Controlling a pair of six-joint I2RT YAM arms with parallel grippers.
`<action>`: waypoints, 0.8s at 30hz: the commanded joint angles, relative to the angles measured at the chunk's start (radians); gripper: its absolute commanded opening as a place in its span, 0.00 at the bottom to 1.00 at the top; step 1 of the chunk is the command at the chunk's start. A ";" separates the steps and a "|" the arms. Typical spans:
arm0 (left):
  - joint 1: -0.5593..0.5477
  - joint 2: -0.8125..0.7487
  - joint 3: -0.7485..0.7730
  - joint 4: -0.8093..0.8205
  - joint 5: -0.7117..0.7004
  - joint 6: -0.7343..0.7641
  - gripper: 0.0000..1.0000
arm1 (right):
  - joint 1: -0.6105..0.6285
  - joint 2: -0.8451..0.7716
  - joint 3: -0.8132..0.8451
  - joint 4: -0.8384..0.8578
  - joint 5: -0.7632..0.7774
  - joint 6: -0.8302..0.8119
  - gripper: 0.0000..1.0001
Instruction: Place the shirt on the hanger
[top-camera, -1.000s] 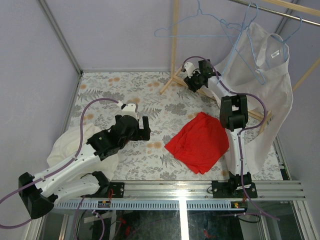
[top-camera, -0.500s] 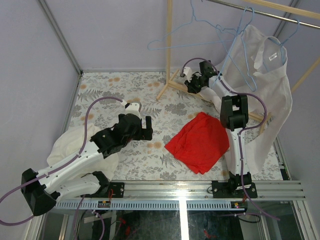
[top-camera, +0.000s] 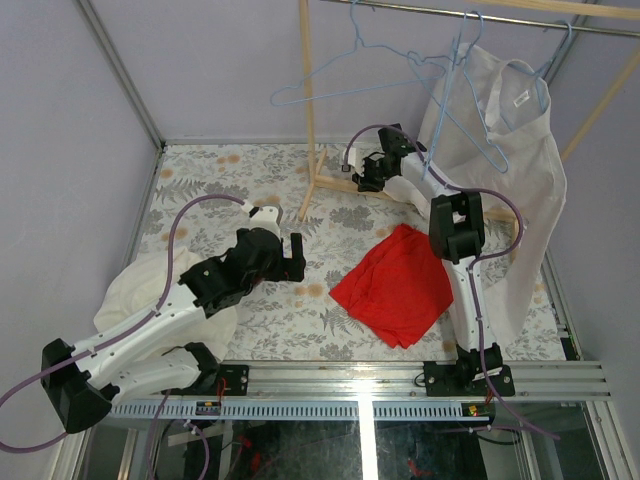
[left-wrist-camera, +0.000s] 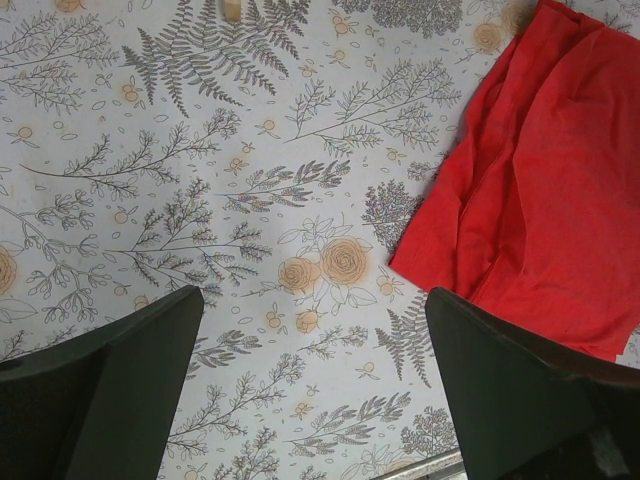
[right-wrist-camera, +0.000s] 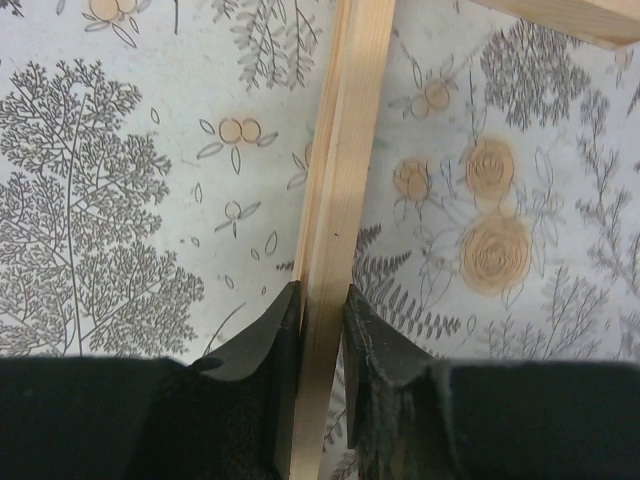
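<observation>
- White collared shirt hangs at the far right under the metal rail, beside an empty blue wire hanger.
- Right gripper is clenched on the rack's wooden base bar.
- Left gripper is spread wide, holding nothing, above the floral table near the red cloth.

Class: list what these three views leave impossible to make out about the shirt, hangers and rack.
1. Top external: whether the hanger wire sits inside the shirt; wire too thin, fabric covers it.
2. Top external: rail ends, cut off by the top edge.
3. Top external: tag print, too small.
4. Top external: off-white garment, mostly under the left arm.
</observation>
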 joint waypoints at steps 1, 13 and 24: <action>0.009 -0.033 -0.013 0.015 -0.008 0.000 0.93 | 0.025 0.042 0.108 -0.001 -0.035 -0.190 0.06; 0.009 -0.059 -0.019 -0.001 -0.005 -0.017 0.93 | 0.024 0.001 0.040 0.183 -0.014 -0.028 0.45; 0.009 -0.048 -0.022 0.043 0.031 -0.032 0.93 | 0.045 -0.296 -0.379 0.691 -0.009 0.367 0.85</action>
